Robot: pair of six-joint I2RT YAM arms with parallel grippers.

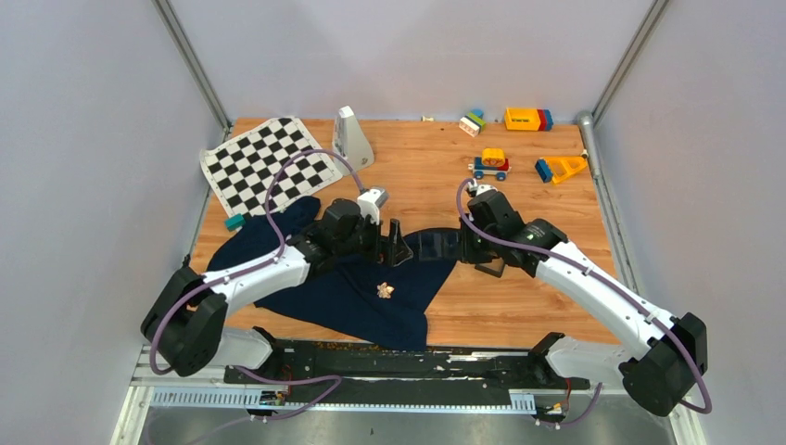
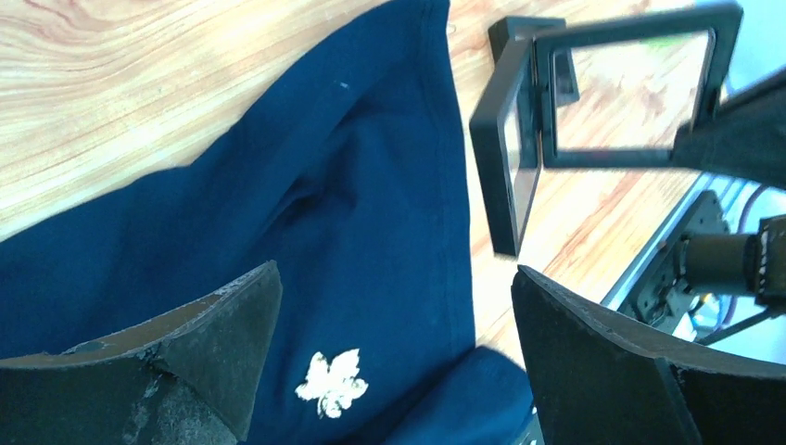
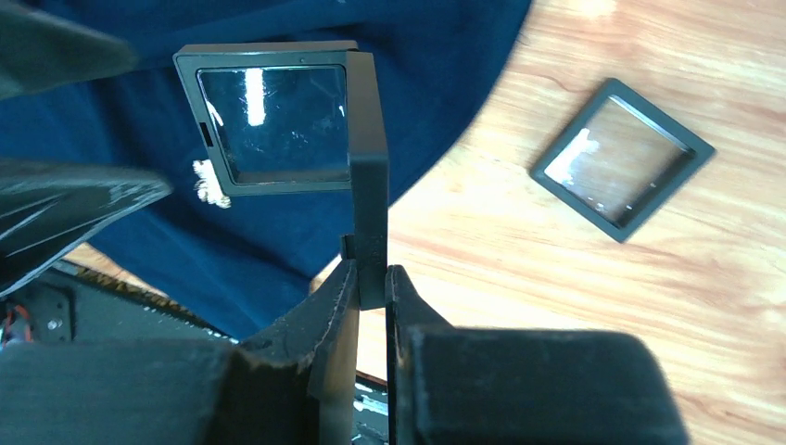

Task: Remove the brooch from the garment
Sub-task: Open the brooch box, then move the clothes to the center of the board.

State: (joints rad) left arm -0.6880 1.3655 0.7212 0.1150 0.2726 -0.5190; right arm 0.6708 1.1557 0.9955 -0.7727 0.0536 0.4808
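The dark navy garment (image 1: 343,292) lies spread on the wooden table in front of the left arm. A pale leaf-shaped brooch (image 1: 384,291) is on it. In the left wrist view the brooch (image 2: 332,382) shows low on the cloth (image 2: 306,204), below and between the tips of my left gripper (image 2: 394,306). That gripper is open wide and hangs above the garment, holding nothing. My right gripper (image 3: 373,283) is shut on the edge of a black hinged display frame (image 3: 278,120). It holds the frame opened up over the garment's right edge, close to the left gripper (image 1: 394,243).
A second black square frame (image 3: 621,158) lies flat on the wood right of the garment. At the back are a chequered mat (image 1: 269,165), a grey wedge-shaped object (image 1: 352,139), toy blocks (image 1: 526,119), a toy car (image 1: 491,164) and an orange-blue toy (image 1: 561,168).
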